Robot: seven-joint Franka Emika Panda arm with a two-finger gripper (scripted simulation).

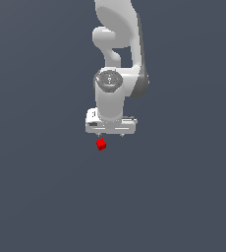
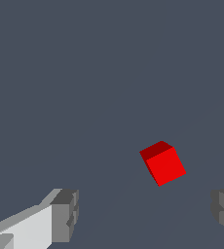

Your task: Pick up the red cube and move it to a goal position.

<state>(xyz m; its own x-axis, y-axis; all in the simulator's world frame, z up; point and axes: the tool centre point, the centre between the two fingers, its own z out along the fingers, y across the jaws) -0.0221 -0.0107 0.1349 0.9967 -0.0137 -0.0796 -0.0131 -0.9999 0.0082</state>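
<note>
One red cube is seen in the exterior view, a tiny bright block lying just below the white claw in the picture and slightly toward the exterior view's left of the claw's middle. No contact between the two is shown: a thin strip of the dark grey counter is visible between the cube and the underside of the claw's wide white body. The cube is much narrower than that body. The arm is seen rising from the claw toward the top of the picture, with a round grey joint cap at its wrist.

In the wrist view the red cube is shown turned at an angle, so that a darker red face and a brighter red face are both presented. It is placed ahead of the claw, in the open stretch between the two fingers, nearer to the finger seen at one edge of the picture than to the other. The fingers are held wide apart, with dark grey pads facing inward, and nothing is gripped between them. Neither pad is touched by the cube. The cube appears to rest on the counter, which is rendered as a plain, flat grey-blue surface.
</note>
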